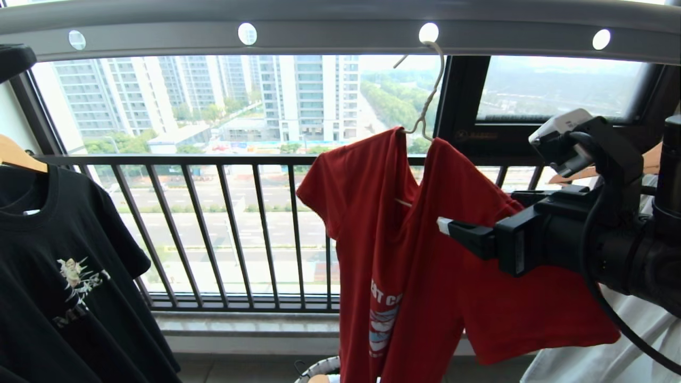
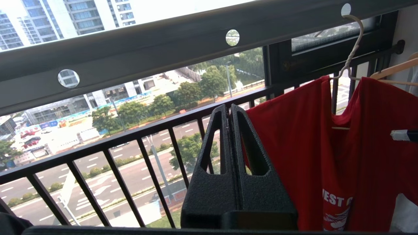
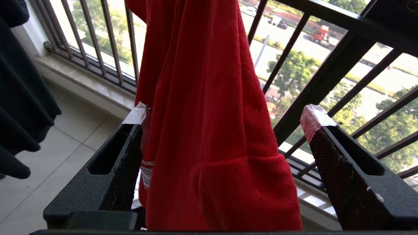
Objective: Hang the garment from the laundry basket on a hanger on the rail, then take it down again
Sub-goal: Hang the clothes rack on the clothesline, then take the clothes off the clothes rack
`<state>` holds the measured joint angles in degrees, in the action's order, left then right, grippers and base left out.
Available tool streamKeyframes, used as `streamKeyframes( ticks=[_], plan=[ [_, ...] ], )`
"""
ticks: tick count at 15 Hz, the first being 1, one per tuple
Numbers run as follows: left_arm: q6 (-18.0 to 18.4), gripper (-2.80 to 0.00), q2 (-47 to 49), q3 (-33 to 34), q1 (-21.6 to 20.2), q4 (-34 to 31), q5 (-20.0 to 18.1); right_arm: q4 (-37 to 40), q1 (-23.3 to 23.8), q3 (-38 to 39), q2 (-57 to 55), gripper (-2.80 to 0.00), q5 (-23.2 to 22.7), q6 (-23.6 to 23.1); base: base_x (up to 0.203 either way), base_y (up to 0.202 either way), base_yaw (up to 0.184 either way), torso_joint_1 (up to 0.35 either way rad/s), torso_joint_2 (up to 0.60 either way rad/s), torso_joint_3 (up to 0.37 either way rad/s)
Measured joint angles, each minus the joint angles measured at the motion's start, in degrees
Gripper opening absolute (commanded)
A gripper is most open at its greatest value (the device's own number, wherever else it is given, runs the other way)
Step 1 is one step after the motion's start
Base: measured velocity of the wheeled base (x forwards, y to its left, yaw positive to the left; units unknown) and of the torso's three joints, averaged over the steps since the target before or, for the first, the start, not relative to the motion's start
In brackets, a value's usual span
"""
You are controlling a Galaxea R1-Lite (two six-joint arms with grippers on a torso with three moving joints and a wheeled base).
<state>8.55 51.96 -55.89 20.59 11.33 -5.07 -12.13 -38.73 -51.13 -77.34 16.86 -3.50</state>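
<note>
I'm looking out over a balcony: tiled floor (image 3: pixel 49 156), black window railing (image 1: pixel 223 159), tower blocks and a road beyond. The grey rail (image 1: pixel 330 32) runs across overhead, and I'll place everything from it. Below its third hole from the left hangs the hanger (image 1: pixel 428 101), hooked through that hole, with the red shirt (image 1: pixel 425 255) draped on it, bunched and lopsided. Far below the rail, at the bottom of my head view, only a sliver of the basket (image 1: pixel 319 368) rim shows; I can't tell what's inside. Under the rail's left end hangs a black shirt (image 1: pixel 64 276) on a wooden hanger (image 1: pixel 18 154). The right gripper (image 3: pixel 222 117) sits below the rail's right part, jaws spread wide, the red shirt hanging loose between them, ungripped. The left gripper (image 2: pixel 229 111) has its fingers pressed together, empty, beside the shirt.
</note>
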Motion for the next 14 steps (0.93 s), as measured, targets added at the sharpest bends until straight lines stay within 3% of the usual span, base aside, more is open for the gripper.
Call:
streamKeyframes(
  ticks=[3, 10, 14],
  plan=[
    [0.0, -2.80, 0.0, 0.0, 0.0, 0.0, 0.0, 0.2, 1.0, 5.0, 3.3, 0.00, 0.0, 0.0, 0.000, 0.000, 0.000, 0.000, 0.00, 0.000],
    [0.0, -2.80, 0.0, 0.0, 0.0, 0.0, 0.0, 0.1, 8.6, 16.1, 10.0, 0.00, -3.4, 0.1, 0.000, 0.000, 0.000, 0.000, 0.00, 0.000],
    [0.0, -2.80, 0.0, 0.1, 0.0, 0.0, -0.1, 0.1, 14.0, 18.7, 10.9, 0.00, -10.1, 0.0, 0.000, 0.000, 0.000, 0.000, 0.00, 0.000]
  ],
)
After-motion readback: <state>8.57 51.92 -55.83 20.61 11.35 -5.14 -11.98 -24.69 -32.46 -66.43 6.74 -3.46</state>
